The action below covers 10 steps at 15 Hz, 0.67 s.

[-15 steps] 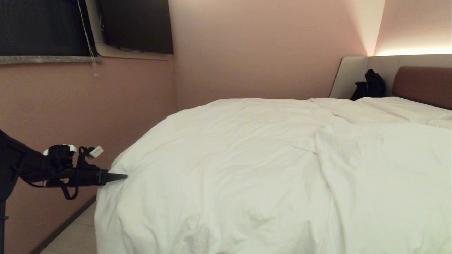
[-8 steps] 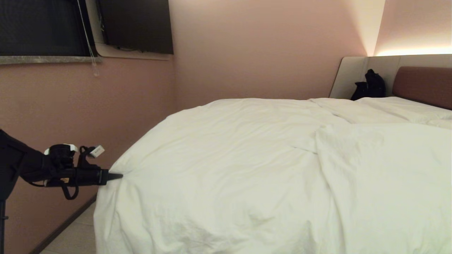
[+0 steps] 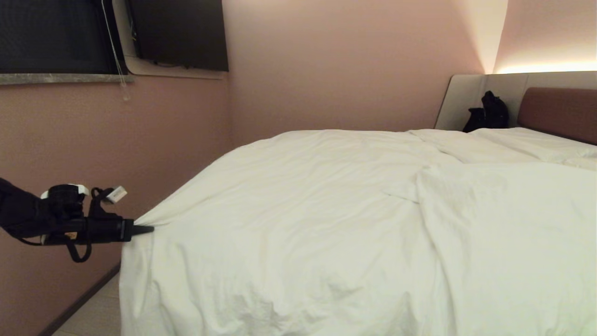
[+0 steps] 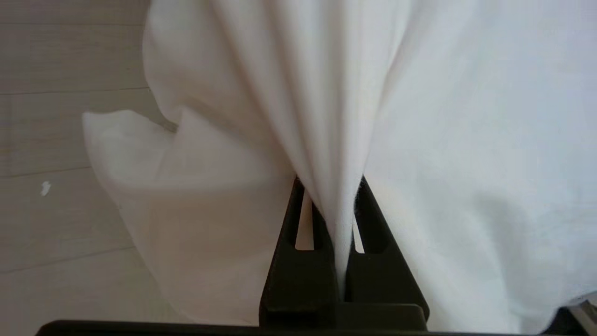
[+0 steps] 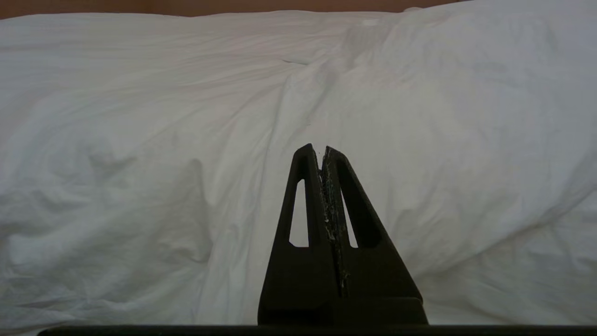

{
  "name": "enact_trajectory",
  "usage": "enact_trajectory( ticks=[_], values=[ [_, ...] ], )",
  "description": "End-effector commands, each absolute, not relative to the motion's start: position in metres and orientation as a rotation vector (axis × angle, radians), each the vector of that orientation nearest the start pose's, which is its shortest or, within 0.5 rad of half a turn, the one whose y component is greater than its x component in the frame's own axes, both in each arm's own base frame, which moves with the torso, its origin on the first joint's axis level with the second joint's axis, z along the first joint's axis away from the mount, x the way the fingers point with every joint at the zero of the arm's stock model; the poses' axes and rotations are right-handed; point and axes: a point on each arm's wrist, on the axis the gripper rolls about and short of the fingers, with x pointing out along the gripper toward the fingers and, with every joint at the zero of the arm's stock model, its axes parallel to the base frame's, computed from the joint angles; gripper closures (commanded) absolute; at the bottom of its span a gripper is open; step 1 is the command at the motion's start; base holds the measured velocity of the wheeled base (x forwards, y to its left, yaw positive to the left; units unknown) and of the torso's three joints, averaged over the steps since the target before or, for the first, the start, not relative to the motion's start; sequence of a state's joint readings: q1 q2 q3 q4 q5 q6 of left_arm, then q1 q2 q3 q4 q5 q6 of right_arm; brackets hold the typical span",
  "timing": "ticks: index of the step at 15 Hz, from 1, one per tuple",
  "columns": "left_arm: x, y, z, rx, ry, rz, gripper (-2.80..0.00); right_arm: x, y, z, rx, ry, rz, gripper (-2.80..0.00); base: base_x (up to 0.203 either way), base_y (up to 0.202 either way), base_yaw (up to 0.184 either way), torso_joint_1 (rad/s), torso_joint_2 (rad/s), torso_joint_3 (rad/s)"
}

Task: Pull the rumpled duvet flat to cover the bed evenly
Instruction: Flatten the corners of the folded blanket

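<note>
Bedside: duvet (image 3: 354,224) wrinkled, corner seemingly bunched.

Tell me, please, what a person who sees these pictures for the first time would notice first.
First, the big white duvet that fills most of the head view, rumpled and hanging over the bed's near corner. Next, the left gripper at the picture's left edge, shut on a fold of the duvet's edge, which the left wrist view shows pinched between its fingers. A black bag stands far back by the brown headboard.
</note>
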<state>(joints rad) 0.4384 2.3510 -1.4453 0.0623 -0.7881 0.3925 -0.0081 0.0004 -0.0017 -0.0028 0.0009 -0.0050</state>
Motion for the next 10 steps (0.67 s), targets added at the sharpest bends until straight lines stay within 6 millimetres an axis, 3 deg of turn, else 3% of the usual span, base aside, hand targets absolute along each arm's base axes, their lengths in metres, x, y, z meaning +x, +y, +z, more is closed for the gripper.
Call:
enact_trajectory(
  ticks=[1, 3, 5, 7, 10],
  values=[
    [0.382, 0.168, 0.088, -0.15, 0.649, -0.43, 0.0, -0.023, 0.0, 0.076, -0.006, -0.005, -0.008, 0.0, 0.0, 0.0, 0.0, 0.0, 0.0, 0.0],
    [0.364, 0.168, 0.127, -0.148, 0.61, -0.349, 0.0, -0.023, 0.0, 0.076, -0.006, -0.005, -0.006, 0.0, 0.0, 0.0, 0.0, 0.0, 0.0, 0.0],
    [0.354, 0.17, 0.146, -0.139, 0.611, -0.234, 0.0, -0.023, 0.0, 0.077, -0.005, -0.006, -0.006, 0.0, 0.0, 0.0, 0.0, 0.0, 0.0, 0.0],
    [0.351, 0.172, 0.158, -0.108, 0.601, -0.166, 0.0, -0.023, 0.0, 0.076, -0.006, -0.005, -0.007, 0.0, 0.0, 0.0, 0.0, 0.0, 0.0, 0.0],
    [0.353, 0.173, 0.151, -0.115, 0.616, -0.167, 0.0, -0.023, 0.0, 0.076, -0.005, -0.005, -0.006, 0.0, 0.0, 0.0, 0.0, 0.0, 0.0, 0.0]
  ],
)
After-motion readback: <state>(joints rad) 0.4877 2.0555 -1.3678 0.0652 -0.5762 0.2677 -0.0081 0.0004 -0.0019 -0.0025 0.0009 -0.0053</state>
